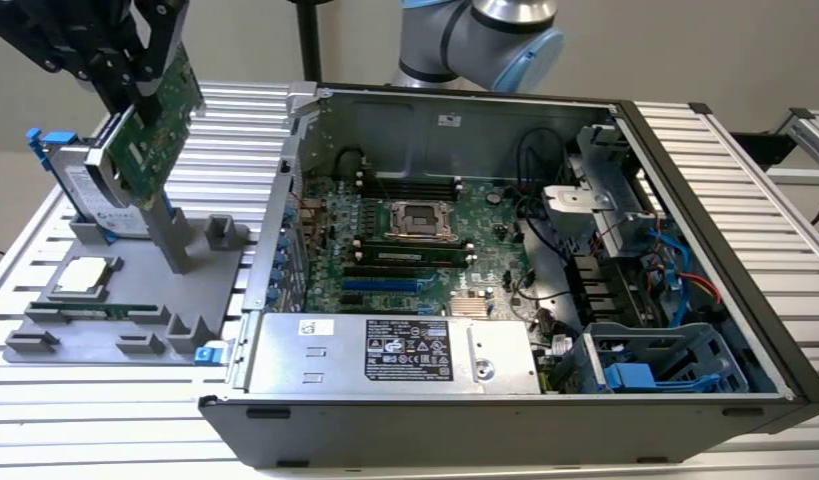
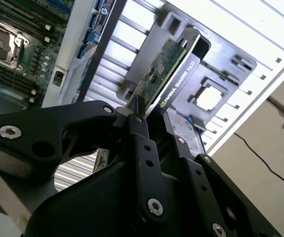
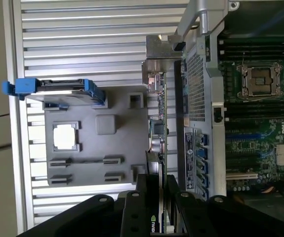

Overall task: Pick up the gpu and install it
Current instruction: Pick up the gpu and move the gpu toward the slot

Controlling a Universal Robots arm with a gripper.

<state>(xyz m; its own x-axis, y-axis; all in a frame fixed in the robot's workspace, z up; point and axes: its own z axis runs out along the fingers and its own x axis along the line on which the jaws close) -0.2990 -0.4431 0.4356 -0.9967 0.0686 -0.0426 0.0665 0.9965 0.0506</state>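
End effector (image 1: 136,85) is clamping the gpu (image 1: 165,112) along its top edge, the card hanging just beneath it over the grey tray (image 1: 129,292), looking stiff, light and fragile, so pinching the board-and-shroud edge is probably suiting it best.

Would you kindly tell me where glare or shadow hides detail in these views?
Second wrist view: the square silver processor chip on the grey plastic tray is washed out white, and the black hand clamping the green graphics card with black shroud shows as a dark mass. First wrist view: that chip glares white too. Exterior view: even light, no strong glare.
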